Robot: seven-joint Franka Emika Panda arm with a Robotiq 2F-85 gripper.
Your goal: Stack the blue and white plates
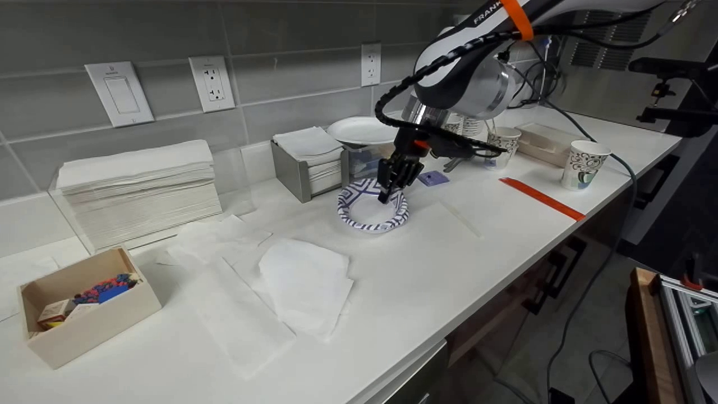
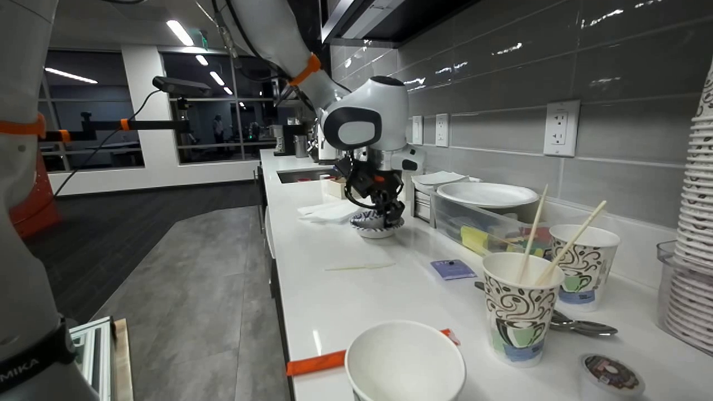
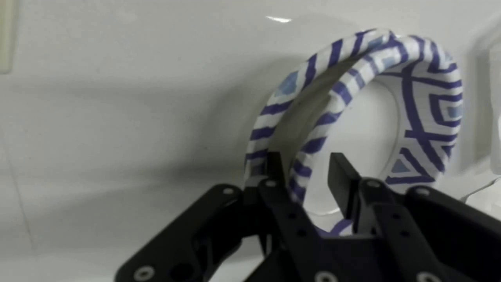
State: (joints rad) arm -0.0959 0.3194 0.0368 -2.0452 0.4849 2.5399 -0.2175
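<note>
Find the upper plate (image 3: 368, 129) lying askew in the lower plate (image 3: 262, 132) on the counter (image 1: 426, 269), with the gripper (image 3: 307, 168) spread astride the upper plate's rim, seemingly not pinching. Best to withdraw straight up, hooking neither rim, then perhaps press the upper plate level.

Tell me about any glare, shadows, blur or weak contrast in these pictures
Wrist view: a small bright glint on the counter, soft shadows beside the blue and white plates, the gripper dark and slightly soft; in an exterior view, bright glare streaks on the grey wall tiles; in an exterior view, loose white paper showing only weak contrast with the counter.
</note>
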